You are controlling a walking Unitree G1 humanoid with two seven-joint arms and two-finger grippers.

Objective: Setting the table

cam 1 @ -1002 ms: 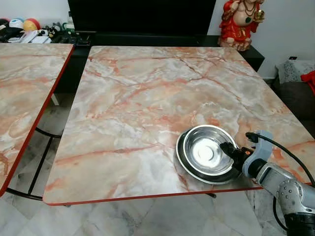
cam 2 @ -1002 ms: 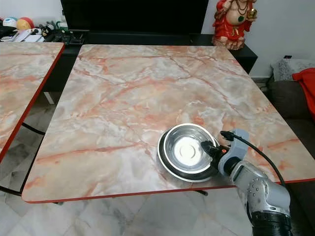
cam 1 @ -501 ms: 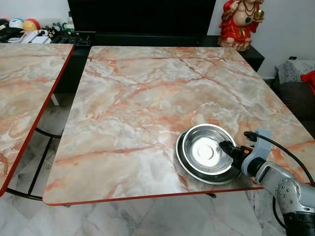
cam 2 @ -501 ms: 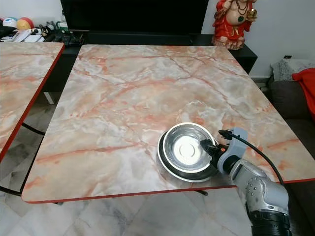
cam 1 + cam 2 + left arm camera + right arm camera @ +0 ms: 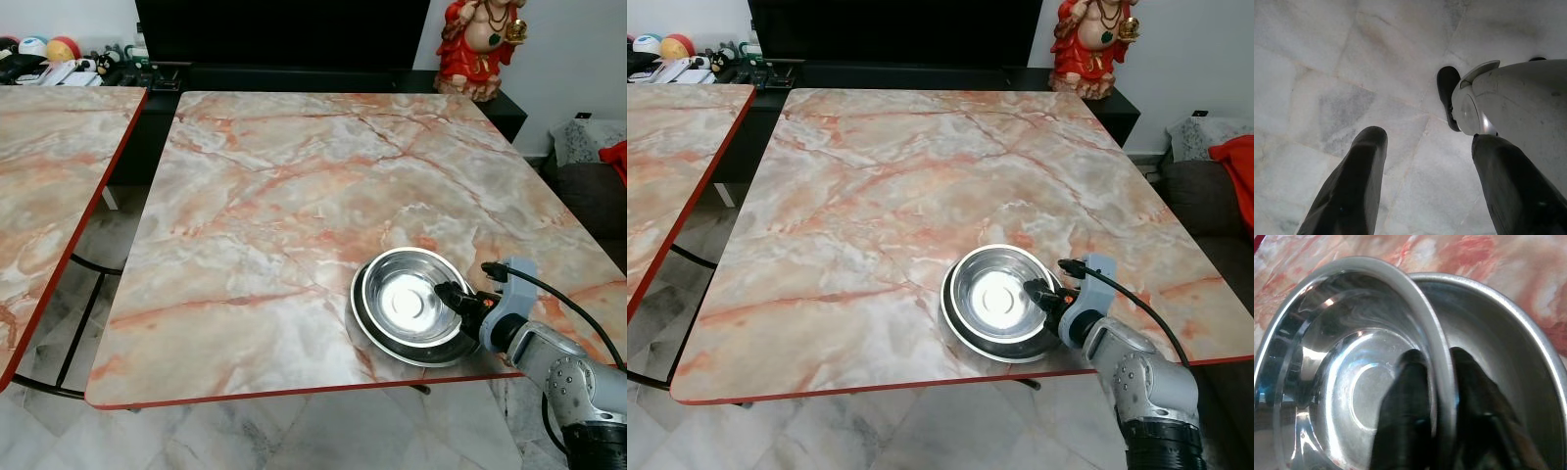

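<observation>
Black fingers (image 5: 1405, 416) of right gripper (image 5: 455, 297) pinched the rim of upper steel bowl (image 5: 409, 305), lower right of frame. It sat nested in second bowl (image 5: 1508, 347) on marble table (image 5: 294, 196). Left gripper (image 5: 1425, 186) hung spread wide over floor tiles (image 5: 1327, 58).

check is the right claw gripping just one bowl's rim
Yes, the right claw pinches the rim of the upper bowl, which sits nested in a lower bowl.
</observation>
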